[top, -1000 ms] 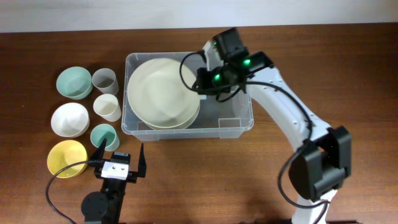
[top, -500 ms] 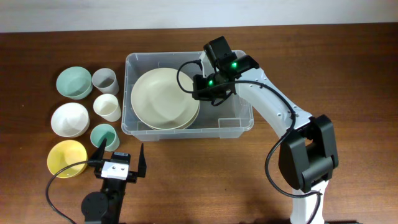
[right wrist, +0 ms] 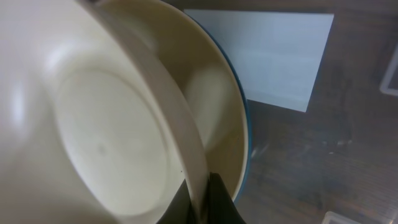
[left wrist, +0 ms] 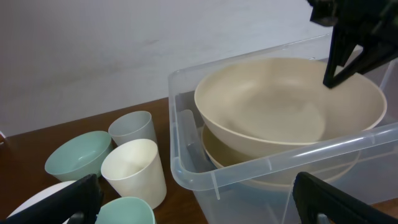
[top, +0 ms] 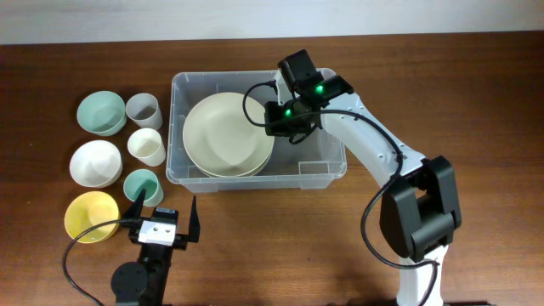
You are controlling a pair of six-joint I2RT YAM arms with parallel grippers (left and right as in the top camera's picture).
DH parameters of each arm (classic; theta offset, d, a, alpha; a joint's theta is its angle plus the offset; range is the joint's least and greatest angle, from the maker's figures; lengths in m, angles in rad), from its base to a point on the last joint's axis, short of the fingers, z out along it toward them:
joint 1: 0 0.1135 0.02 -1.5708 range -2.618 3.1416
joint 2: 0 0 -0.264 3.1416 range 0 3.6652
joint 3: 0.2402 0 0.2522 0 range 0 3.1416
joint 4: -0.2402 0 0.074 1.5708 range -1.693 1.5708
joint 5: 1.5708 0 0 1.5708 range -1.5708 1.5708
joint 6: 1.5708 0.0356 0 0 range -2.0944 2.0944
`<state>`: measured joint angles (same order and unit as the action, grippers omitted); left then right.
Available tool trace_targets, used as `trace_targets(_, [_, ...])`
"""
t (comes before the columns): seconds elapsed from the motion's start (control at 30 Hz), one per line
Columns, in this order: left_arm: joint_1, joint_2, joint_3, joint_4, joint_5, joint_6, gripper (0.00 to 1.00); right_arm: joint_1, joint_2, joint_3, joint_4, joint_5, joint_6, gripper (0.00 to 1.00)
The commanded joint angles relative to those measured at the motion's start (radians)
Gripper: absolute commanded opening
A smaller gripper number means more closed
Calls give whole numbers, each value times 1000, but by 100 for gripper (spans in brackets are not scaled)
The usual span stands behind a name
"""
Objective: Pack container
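Observation:
The clear plastic container stands mid-table and shows in the left wrist view. Two large cream bowls are stacked in its left half. My right gripper is shut on the rim of the upper cream bowl, which sits tilted on the lower cream bowl. In the right wrist view the fingers pinch that rim, and the container's white base label shows beyond. My left gripper is open and empty, in front of the container's left corner.
Left of the container stand a green bowl, a grey cup, a cream cup, a white bowl, a teal cup and a yellow bowl. The container's right half holds nothing.
My right gripper has lowered the upper cream bowl from a steep tilt down onto the lower bowl and moved slightly left. The left arm has not moved.

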<state>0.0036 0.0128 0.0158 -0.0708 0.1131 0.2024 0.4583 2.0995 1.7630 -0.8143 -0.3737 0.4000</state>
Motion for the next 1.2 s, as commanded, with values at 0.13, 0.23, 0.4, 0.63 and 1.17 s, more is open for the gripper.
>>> trace_targets(0.13, [6, -7, -6, -1, 3, 16, 100, 6, 42, -6, 14, -18, 8, 4])
trace_targets(0.23, [6, -7, -6, -1, 3, 16, 100, 6, 42, -6, 21, -18, 8, 13])
trace_targets(0.4, [6, -7, -6, -1, 3, 16, 100, 6, 42, -6, 26, -18, 8, 46])
trace_targets(0.63, [6, -7, -6, -1, 3, 16, 100, 6, 42, -6, 37, -29, 9, 49])
trace_targets(1.17, [6, -7, -6, 0, 3, 16, 100, 2, -29, 211, -51, 275, -69, 65])
